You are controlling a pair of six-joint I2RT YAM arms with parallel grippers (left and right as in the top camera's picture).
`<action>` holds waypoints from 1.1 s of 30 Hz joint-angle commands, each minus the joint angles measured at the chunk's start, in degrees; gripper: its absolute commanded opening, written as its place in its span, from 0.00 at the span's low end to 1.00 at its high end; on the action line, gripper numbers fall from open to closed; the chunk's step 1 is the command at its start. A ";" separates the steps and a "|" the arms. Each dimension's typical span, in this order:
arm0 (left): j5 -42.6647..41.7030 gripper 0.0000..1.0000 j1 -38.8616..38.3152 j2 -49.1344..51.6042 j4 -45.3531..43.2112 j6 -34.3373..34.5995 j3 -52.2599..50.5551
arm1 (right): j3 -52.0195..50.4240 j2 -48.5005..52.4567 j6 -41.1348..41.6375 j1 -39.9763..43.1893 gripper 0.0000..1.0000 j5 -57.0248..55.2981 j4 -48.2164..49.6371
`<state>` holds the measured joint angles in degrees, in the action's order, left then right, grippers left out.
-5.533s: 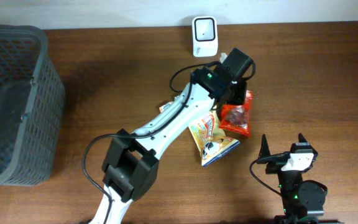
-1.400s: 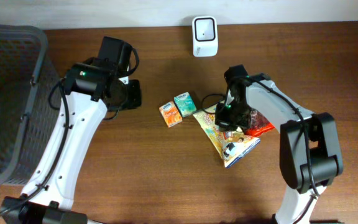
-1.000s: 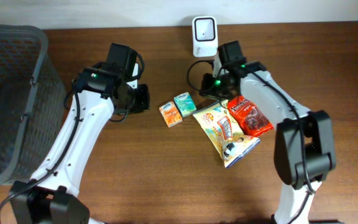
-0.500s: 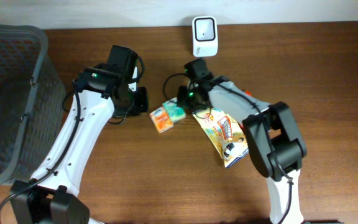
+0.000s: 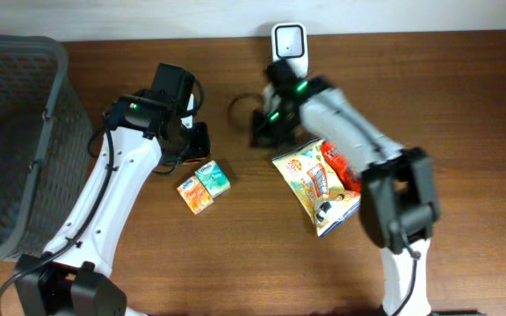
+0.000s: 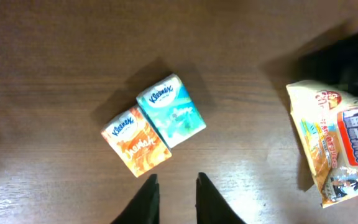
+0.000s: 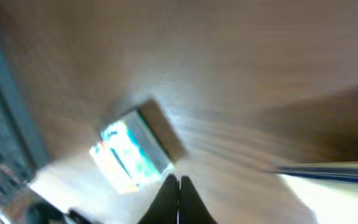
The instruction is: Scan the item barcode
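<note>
Two tissue packs lie side by side on the wooden table, one teal and one orange. No barcode shows on them. My left gripper hovers just beside them, slightly open, with nothing between its fingers. Between the packs and the white barcode scanner at the back edge, my right gripper is shut and empty. Its view is blurred, with the teal pack just ahead of the tips.
A yellow snack bag and a red snack bag lie right of centre under the right arm. A dark mesh basket stands at the left edge. A black cable loops near the scanner.
The two tissue packs have slid left and toward the front, away from the snack bags. The right gripper pulled back toward the scanner. The left fingers have closed a little.
</note>
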<state>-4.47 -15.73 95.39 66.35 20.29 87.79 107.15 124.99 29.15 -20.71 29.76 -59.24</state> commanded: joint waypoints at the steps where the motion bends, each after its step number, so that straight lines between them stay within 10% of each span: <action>1: 0.15 0.37 0.09 0.28 -2.16 -0.17 -0.39 | 8.07 -5.75 -7.98 7.82 0.04 -0.42 -10.93; 10: -5.42 0.93 -4.81 5.60 -8.02 -0.68 -0.39 | 8.90 -14.88 -11.37 14.64 0.05 -16.79 -31.54; 18: -9.75 0.99 -11.17 14.36 -23.15 -3.69 -0.37 | 8.46 -19.78 -9.97 16.35 0.06 -23.98 -36.17; 24: -20.41 0.99 -13.55 22.32 -32.48 -7.56 -0.37 | 7.34 -31.56 -11.98 22.32 0.43 -24.46 -38.10; 27: -20.41 0.99 -15.08 25.42 -33.81 -7.54 -0.37 | 6.40 -35.15 -15.04 22.67 0.99 -24.46 -38.10; 33: -21.77 0.99 -16.44 30.34 -34.27 -2.97 -0.37 | 6.29 -36.22 -15.43 22.67 0.99 -24.50 -38.10</action>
<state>-24.84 -32.03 123.50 32.23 15.18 87.59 114.08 88.77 14.74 1.89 6.00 -96.99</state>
